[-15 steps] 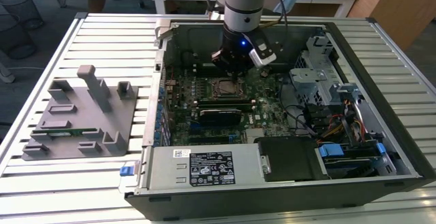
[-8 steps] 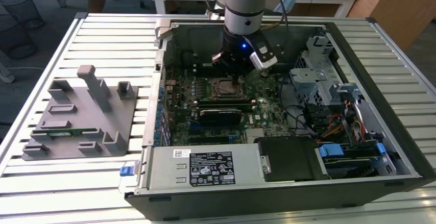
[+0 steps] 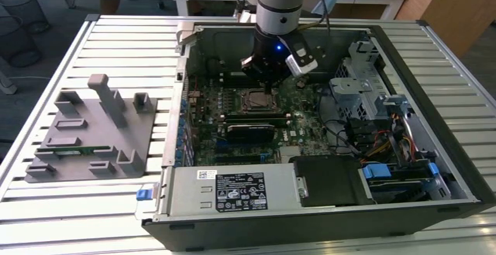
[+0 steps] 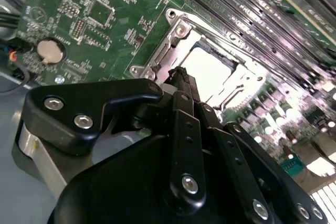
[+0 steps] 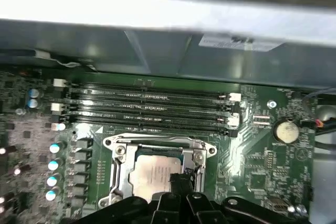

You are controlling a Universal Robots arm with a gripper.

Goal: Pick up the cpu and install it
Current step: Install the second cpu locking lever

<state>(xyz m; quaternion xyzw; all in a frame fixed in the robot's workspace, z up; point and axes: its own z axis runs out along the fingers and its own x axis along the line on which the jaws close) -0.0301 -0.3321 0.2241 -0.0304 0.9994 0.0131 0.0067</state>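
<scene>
The cpu [image 5: 149, 176] lies flat inside the metal socket frame [image 5: 116, 169] on the motherboard, its silver top facing up. It also shows as a pale square [image 4: 210, 69] in the second wrist view and as a small square [image 3: 258, 99] in the exterior view. My gripper [image 4: 181, 73] hangs inside the computer case right over the socket. Its black fingers are shut together, tip to tip, with nothing between them. The tip [image 5: 176, 178] sits at the edge of the cpu; I cannot tell if it touches. In the exterior view the gripper [image 3: 268, 82] is just behind the socket.
The open computer case [image 3: 434, 81] walls in the arm. Black memory slots [image 5: 149, 109] run beside the socket, and a coin battery [image 5: 286, 130] sits nearby. A drive cage [image 3: 364, 86] and cables stand at the exterior view's right. A grey fixture [image 3: 116, 121] with a green memory stick [image 3: 78, 149] lies outside.
</scene>
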